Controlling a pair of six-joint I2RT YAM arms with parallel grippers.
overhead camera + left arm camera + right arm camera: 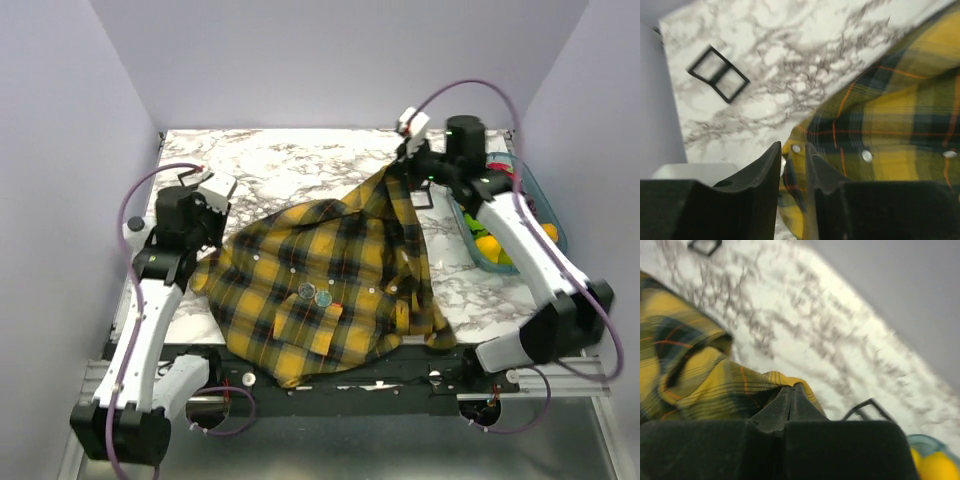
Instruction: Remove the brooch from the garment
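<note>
— Brooch (323, 297) first: from above we see a small, round, dull teal-green disc on the chest of the yellow and navy plaid flannel shirt (340, 240). It sits just above the patch pocket, with a greyish round disc (306, 291) just beside it. Where do our arms stand?

— In that same view the shirt is spread over the white marble-patterned surface (290, 160). Our left arm (150, 300) reaches to the shirt's left edge. Our right gripper (408, 168) holds a far corner up, so the cloth rises to a peak there. A teal plastic tray (552, 215) with yellow and green pieces lies beside our right arm.

— And the left wrist view?

— Our left gripper (792, 150) is at the shirt's edge, which carries small white buttons (866, 155). Its jaws stand narrowly apart with plaid cloth in the gap; we cannot tell whether they pinch it. A black double square frame (718, 74) lies on the marble, well apart from the cloth.

— The right wrist view?

— It is blurred, yet we see the jaws of our right gripper pressed together on a bunched fold of the shirt. The tray's teal rim shows at the lower right corner.
</note>
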